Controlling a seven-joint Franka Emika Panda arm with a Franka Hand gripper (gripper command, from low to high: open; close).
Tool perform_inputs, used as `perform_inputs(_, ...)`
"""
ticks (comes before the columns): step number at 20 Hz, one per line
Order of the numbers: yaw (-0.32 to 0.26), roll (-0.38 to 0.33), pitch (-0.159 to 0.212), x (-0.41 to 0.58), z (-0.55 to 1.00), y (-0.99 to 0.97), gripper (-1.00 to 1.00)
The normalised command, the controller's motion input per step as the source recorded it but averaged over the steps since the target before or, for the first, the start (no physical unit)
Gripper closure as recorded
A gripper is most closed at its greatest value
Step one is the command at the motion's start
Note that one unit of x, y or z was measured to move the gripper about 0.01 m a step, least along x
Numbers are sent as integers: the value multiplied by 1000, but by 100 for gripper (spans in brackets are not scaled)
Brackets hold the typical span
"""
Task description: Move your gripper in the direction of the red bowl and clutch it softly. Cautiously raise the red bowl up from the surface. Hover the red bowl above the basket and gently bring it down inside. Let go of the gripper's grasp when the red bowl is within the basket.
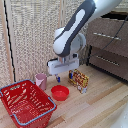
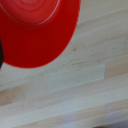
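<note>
Large red plastic lattice basket [image 1: 26, 102] nearest, at the exterior view's left; small glossy red bowl [image 1: 60, 92] just beside it on the pale wooden tabletop [image 1: 100, 107]; white boxy end effector [image 1: 63, 77] hovers above the bowl's far rim, holding nothing; it is wide open. Risks: descent off-centre tips bowl; pink cup [image 1: 41, 80] and yellow box [image 1: 79, 80] near, easily knocked.

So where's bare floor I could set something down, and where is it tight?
Bare wood lies in front of the red bowl, out to the exterior view's right of the basket. It is crowded behind: pink cup, bowl and colourful box cluster under the gripper. The basket itself holds nothing.
</note>
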Motion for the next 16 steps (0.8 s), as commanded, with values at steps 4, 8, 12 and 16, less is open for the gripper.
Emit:
perform_inputs(4,19,-11,65,-6,-496,40,-100)
perform_inputs(8,35,-16,2,6,-357,60,-100)
perform_inputs(12,22,-18,0,21,-166,103,100)
perform_inputs(16,4,-16,15,0,-22,66,100)
